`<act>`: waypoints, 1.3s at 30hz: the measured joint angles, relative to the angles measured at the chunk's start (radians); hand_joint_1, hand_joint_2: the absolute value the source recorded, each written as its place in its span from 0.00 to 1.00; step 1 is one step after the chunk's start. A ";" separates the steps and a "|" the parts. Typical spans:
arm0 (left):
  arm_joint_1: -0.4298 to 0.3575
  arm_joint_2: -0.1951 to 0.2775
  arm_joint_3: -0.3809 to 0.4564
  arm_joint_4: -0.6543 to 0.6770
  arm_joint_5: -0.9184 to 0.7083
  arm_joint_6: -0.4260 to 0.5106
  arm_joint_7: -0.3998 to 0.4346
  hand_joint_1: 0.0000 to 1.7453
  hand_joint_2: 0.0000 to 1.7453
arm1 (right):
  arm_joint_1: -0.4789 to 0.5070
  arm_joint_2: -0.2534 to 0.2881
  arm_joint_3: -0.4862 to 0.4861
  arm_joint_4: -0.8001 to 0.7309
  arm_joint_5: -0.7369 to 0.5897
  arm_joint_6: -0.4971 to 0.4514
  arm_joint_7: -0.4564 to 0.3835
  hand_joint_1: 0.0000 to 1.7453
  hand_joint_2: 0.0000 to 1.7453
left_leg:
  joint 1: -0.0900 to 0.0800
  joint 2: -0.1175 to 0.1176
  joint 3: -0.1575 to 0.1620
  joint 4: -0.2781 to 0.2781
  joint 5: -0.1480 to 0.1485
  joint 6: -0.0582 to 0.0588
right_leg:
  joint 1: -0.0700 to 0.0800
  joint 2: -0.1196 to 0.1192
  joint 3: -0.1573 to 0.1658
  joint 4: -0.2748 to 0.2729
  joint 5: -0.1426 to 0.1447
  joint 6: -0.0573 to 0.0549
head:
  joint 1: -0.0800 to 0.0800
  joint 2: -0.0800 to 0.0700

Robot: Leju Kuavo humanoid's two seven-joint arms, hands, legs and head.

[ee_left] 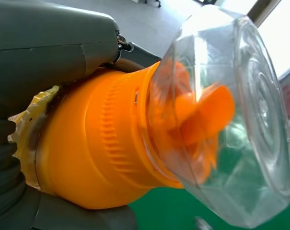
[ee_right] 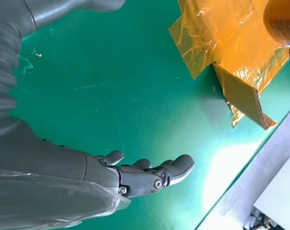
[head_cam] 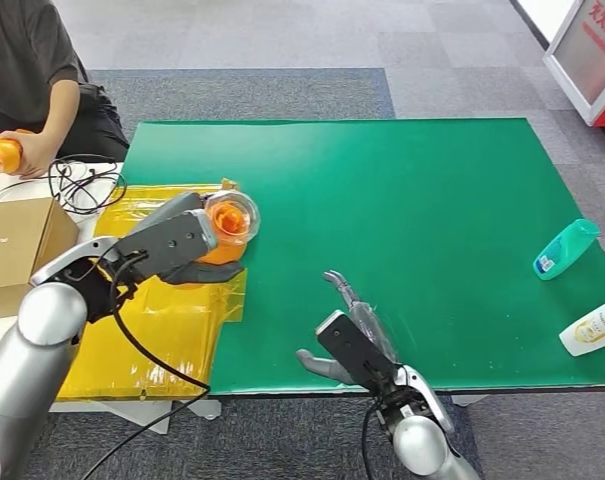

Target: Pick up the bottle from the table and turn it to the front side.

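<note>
**A:** Bottle (head_cam: 227, 232) status?

**B:** My left hand (head_cam: 174, 247) grips its orange body, lifted over the yellow sheet (head_cam: 171, 320) at the table's (head_cam: 405, 200) left edge, its clear cap pointing up toward my head camera.

**A:** And the turn?

**B:** I'd roll the wrist slowly and keep the grip firm on the ribbed part, since the cap end looks slippery. My right hand (head_cam: 344, 335) rests open on the green, holding nothing.

**A:** Count?

**B:** One bottle in hand, a teal one (head_cam: 565, 249) and a white one (head_cam: 592, 327) lying far right, one cardboard box (head_cam: 16, 240).
</note>
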 joint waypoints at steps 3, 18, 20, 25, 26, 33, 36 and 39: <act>-0.066 0.049 -0.083 0.094 -0.026 -0.028 0.003 1.00 1.00 | -0.001 0.003 -0.002 0.001 0.003 0.010 0.000 0.00 1.00 | 0.000 0.000 0.000 0.000 0.000 0.000 | 0.000 0.000 0.000 0.000 0.000 0.000 | 0.000 0.000; -0.105 0.076 -0.354 0.418 -0.218 -0.036 0.001 1.00 1.00 | -0.023 0.011 -0.003 0.044 -0.005 0.012 -0.009 0.00 1.00 | 0.000 0.000 -0.001 0.000 0.000 0.000 | 0.000 0.000 0.000 0.000 0.000 0.000 | 0.000 0.000; -0.107 0.067 -0.370 0.459 -0.246 -0.026 0.002 1.00 1.00 | -0.027 0.012 -0.002 0.052 -0.005 0.012 -0.009 0.00 1.00 | 0.000 0.000 0.000 0.000 0.000 0.000 | 0.000 0.000 0.000 0.000 0.000 0.000 | 0.000 0.000; -0.111 0.036 -0.391 0.546 -0.320 0.019 0.005 1.00 1.00 | -0.030 0.016 0.000 0.067 -0.005 0.011 -0.007 0.00 1.00 | 0.000 0.000 0.000 0.000 0.000 0.000 | 0.000 0.000 0.000 0.000 0.000 0.000 | 0.000 0.000; -0.111 0.031 -0.393 0.560 -0.333 0.025 0.006 0.98 1.00 | -0.030 0.016 0.001 0.070 -0.005 0.010 -0.007 0.00 1.00 | 0.000 0.000 0.000 0.000 0.000 0.000 | 0.000 0.000 0.000 0.000 0.000 0.000 | 0.000 0.000; -0.107 0.003 -0.388 0.612 -0.398 0.067 0.016 0.00 1.00 | -0.025 0.017 0.000 0.076 -0.001 0.005 0.002 0.00 1.00 | 0.000 0.000 0.000 0.000 0.000 0.000 | 0.000 0.000 0.000 0.000 0.000 0.000 | 0.000 0.000; -0.097 -0.008 -0.374 0.619 -0.422 0.088 0.022 0.00 1.00 | -0.020 0.017 0.000 0.076 0.000 0.005 0.003 0.00 1.00 | 0.000 0.000 -0.001 0.000 0.000 0.000 | 0.000 0.000 0.000 0.000 0.000 0.000 | 0.000 0.000; -0.083 -0.022 -0.352 0.616 -0.449 0.105 0.023 0.00 0.50 | -0.014 0.017 0.000 0.076 0.000 0.004 0.003 0.00 1.00 | 0.000 0.000 -0.001 0.000 0.000 0.000 | 0.000 0.000 0.000 0.000 0.000 0.000 | 0.000 0.000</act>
